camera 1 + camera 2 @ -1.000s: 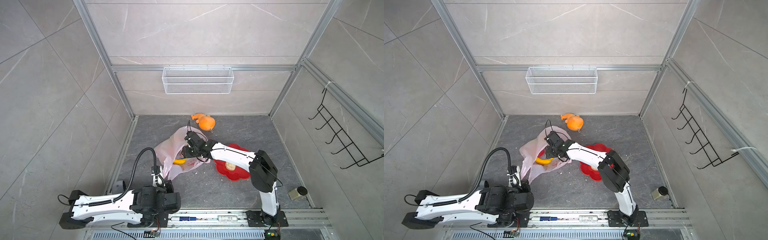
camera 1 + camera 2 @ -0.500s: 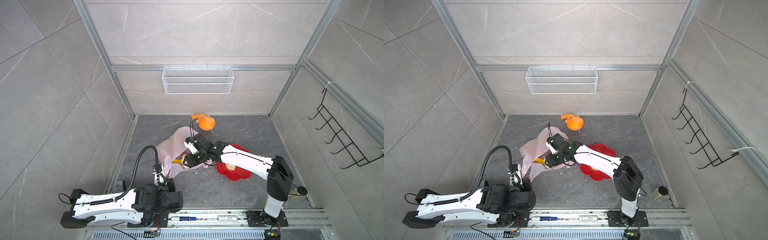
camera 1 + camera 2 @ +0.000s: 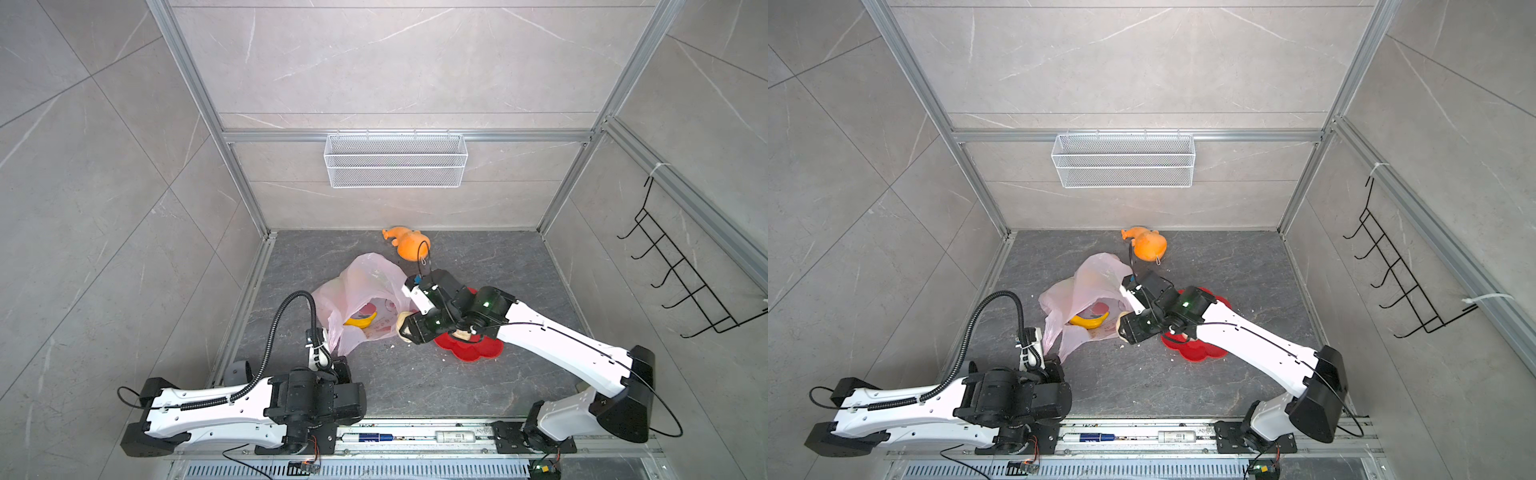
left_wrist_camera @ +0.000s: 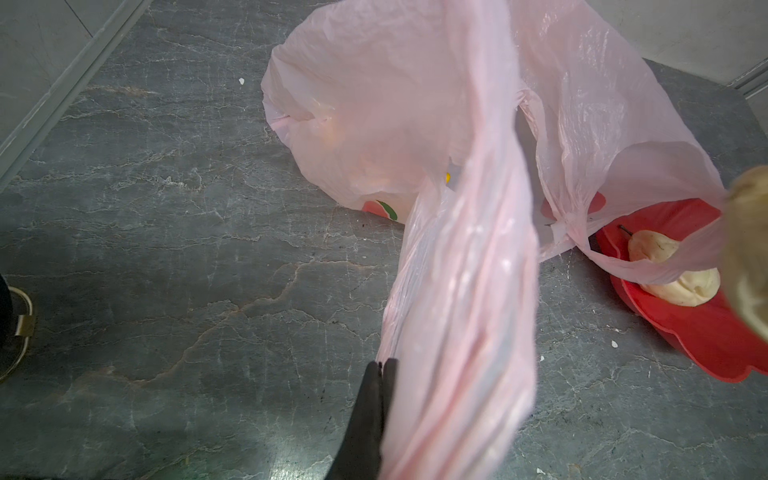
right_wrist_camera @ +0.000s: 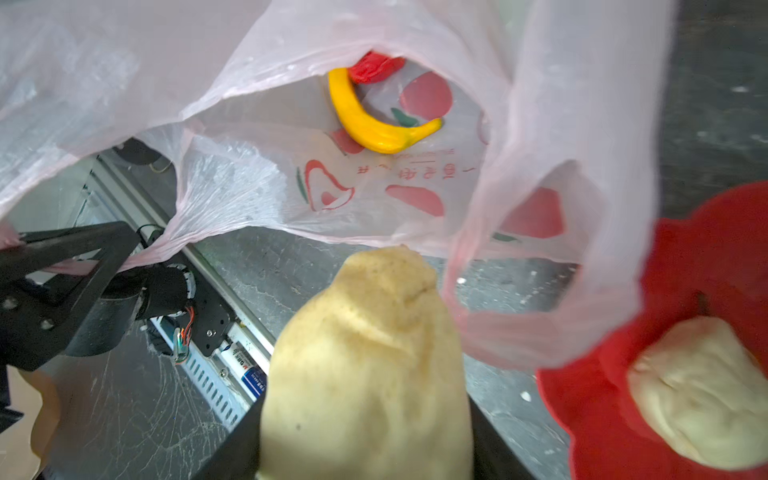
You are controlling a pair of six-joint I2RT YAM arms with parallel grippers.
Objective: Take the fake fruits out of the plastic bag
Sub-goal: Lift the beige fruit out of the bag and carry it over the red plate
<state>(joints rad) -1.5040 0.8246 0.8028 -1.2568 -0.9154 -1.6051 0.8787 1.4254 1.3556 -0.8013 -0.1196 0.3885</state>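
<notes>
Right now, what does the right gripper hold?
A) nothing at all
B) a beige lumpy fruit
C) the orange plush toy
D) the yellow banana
B: in the right wrist view the right gripper is closed on a beige lumpy fruit, while the banana lies inside the plastic bag.

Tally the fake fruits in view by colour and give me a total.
Beige: 2, a lump and a pear
Yellow: 1, the banana
Red: 1, a red fruit half hidden inside the bag
Total: 4 visible; the bag may hide more.
</notes>
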